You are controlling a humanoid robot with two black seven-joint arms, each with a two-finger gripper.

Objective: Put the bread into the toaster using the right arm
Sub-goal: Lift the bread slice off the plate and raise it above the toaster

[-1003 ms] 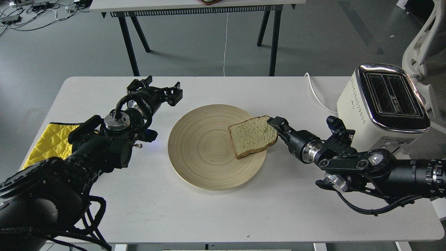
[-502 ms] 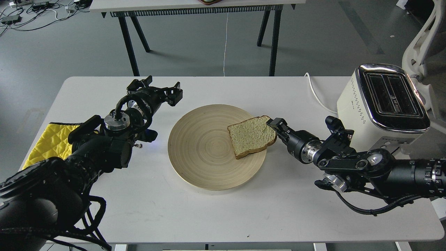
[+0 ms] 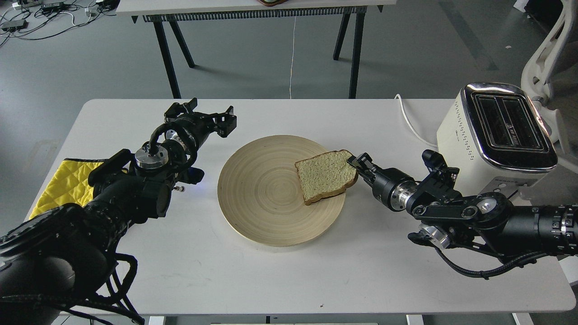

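Resting on the right side of the wooden plate (image 3: pixel 262 198), the bread (image 3: pixel 326 175) meets the right gripper (image 3: pixel 356 162) at its crust; whether the fingers clamp it, I cannot tell. The toaster (image 3: pixel 496 135) stands at the table's far right, and the left gripper (image 3: pixel 205 113) hovers spread wide and empty.

The right end effector (image 3: pixel 355 161) meets the bread (image 3: pixel 326 175) at its crust; its fingers cannot be told apart. The yellow cloth (image 3: pixel 63 183) is partly hidden behind the left arm.
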